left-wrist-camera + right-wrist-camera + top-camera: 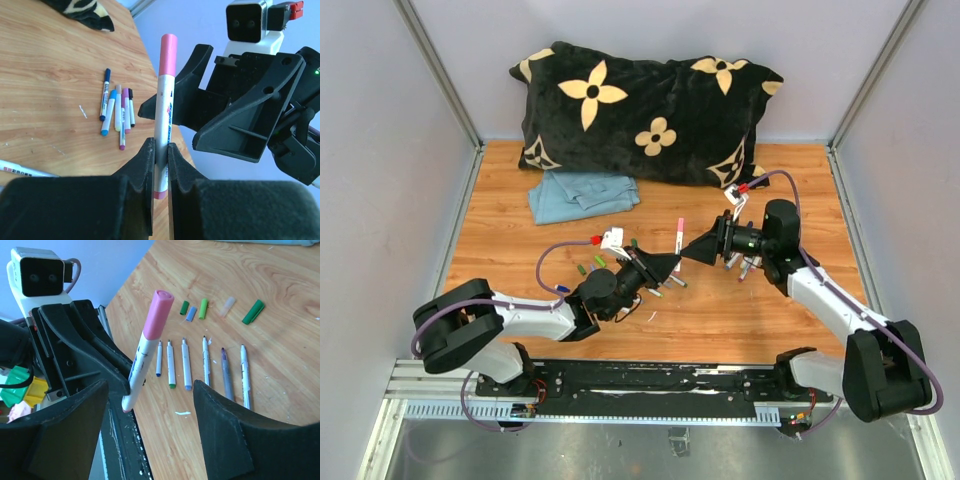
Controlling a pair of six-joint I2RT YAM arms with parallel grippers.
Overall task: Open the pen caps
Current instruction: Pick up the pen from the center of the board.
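Pen caps: the one in play is the pink cap (169, 47), on top of the pen barrel (162, 115). My left gripper (161, 150) clamps that barrel low down, jaws narrow on it. The grip sits near the tail end, so the cap end sticks out free at 12 o'clock in the left wrist view, w/ room for the other hand.

My right gripper (150, 385) faces it w/ jaws wide and nothing held. The pen stands ahead of the gap, not touching my fingers as far as I can see, and leans toward 1 o'clock in the right wrist view.

Judgement: the step in hand is lining up for the handover to my right gripper. The right pads need to land on the barrel, not the cap, then pinch before the left lets go.

Further out, top view: approx 9 o'clock of the left gripper lie loose caps (203, 308), green and blue among them. A row of uncapped pens (186, 365) lies beside them, prob the done pile. At 4 o'clock of the right gripper a bunch of capped pens (118, 107) waits on the table (770, 310). So the task looks part done.

Risk: the barrel is thin and may swivel in my left jaws if the handover goes off-axis.
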